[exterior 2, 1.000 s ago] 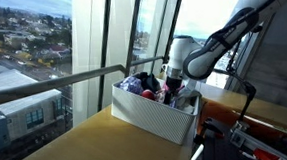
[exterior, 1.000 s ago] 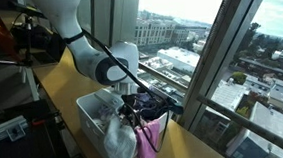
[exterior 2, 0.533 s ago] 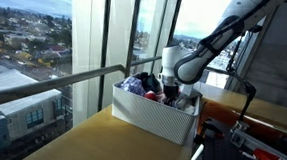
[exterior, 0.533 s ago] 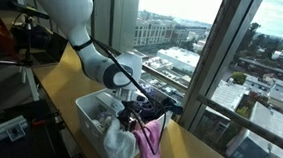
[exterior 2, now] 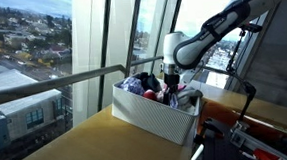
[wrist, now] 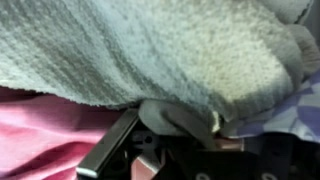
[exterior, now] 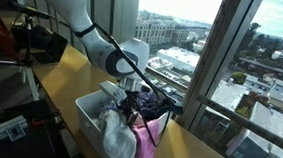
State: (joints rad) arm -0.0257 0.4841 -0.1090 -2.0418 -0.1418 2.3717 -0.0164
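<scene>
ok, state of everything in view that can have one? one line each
gripper: down in the bin, jaws pinching a fold of the towel.
grey terry towel: crumpled, one fold caught between the jaws.
pink cloth: bunched beside the towel, not gripped.
white rectangular bin: upright on the wooden table, full of cloths.

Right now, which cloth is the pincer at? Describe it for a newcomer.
On the wooden table by the window stands a white bin heaped with cloths. The pincer pokes into its pale grey terry towel, fuzzy and looped, unlike the smooth pink cloth beside it.
</scene>
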